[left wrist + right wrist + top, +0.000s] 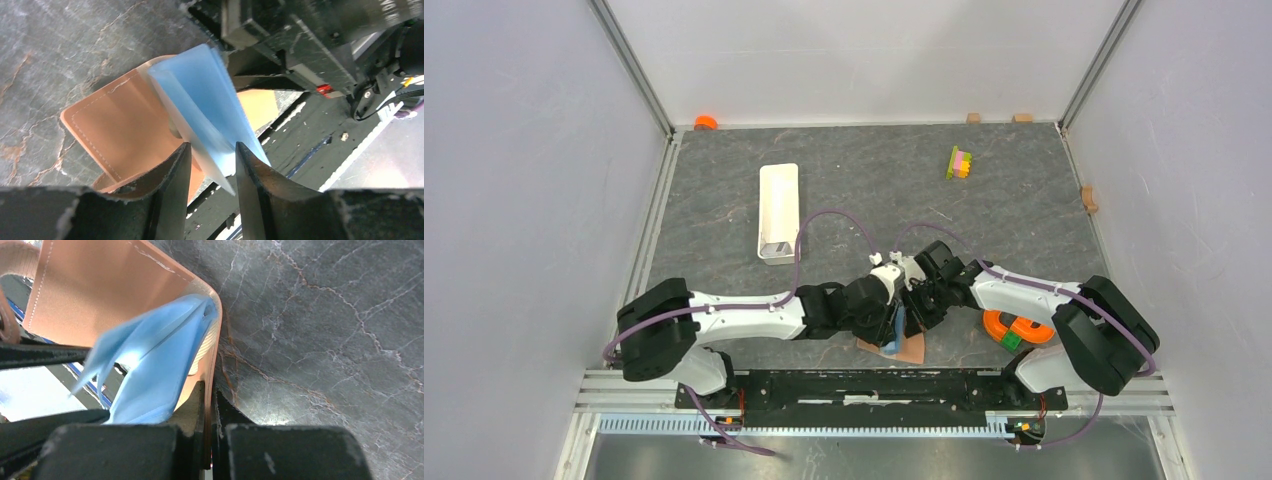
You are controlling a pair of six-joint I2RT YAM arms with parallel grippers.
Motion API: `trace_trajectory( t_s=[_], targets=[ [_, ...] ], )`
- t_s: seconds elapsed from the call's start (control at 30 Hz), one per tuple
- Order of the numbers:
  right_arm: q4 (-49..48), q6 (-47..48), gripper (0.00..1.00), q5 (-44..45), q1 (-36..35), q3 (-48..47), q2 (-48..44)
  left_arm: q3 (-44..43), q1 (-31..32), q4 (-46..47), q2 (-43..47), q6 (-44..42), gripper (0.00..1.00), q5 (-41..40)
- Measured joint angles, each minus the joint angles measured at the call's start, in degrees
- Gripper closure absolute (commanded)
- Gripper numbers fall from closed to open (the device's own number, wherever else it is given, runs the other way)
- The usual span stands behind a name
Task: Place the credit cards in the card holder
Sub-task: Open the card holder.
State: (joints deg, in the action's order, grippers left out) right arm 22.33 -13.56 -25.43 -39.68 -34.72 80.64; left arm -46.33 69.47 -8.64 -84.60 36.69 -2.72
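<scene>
Left gripper (212, 147) straddles the credit cards (210, 95). The fanned pale blue stack runs up between its two fingers, one on each side, and nearly fills the gap, but I cannot tell whether the jaws really pinch it. Beyond the fingertips, the far end of the stack reaches into the open card holder (115, 125), and one corner is tucked against the inner edge near its fold. The brown wallet sits just ahead of this gripper and slightly to one side. One leaf lies flat on the grey stone-patterned table (874, 180). The right gripper (209, 390) is clenched on the thin edge of the other leaf, which stands upright between its fingers, with the cards just beside them. From above, wallet and cards sit at the table's near edge, between the two arms.
</scene>
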Motion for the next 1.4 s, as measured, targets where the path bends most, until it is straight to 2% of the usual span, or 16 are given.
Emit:
trace_trajectory(
  t_s=[0.63, 0.7, 0.8, 0.9, 1.17, 1.33, 1.4],
  targets=[
    [-0.26, -0.33, 1.0, 0.31, 0.04, 0.46, -0.61, -0.07, -0.76, -10.56, -0.13, 3.08, 0.53, -8.09],
    [-0.42, -0.46, 0.99, 0.42, 0.04, 0.63, -0.76, 1.29, -1.4, -9.25, -0.11, 4.42, 0.65, -7.37],
    [-0.44, -0.72, 0.93, 0.52, 0.04, 0.72, -0.98, 5.25, -2.69, -5.49, -0.11, 7.48, 0.82, -5.31],
    [-0.15, -1.29, 0.82, 1.33, 0.04, 0.79, -1.79, 8.28, -3.69, -1.16, 1.2, 10.49, 0.89, -3.89],
    [-0.02, -3.8, 0.45, 4.72, 0.04, 0.79, -7.8, 13.03, -3.76, 5.55, 3.28, 15.39, 0.93, -2.38],
    [-1.16, -5.55, 0.44, 5.68, 0.04, 0.79, -11.93, 13.73, -3.76, 7.26, 3.28, 16.48, 0.94, -1.53],
    [-1.29, -5.95, 0.4, 6.91, 0.04, 0.79, -12.24, 13.9, -3.76, 7.74, 3.28, 16.9, 0.95, -1.44]
  ],
)
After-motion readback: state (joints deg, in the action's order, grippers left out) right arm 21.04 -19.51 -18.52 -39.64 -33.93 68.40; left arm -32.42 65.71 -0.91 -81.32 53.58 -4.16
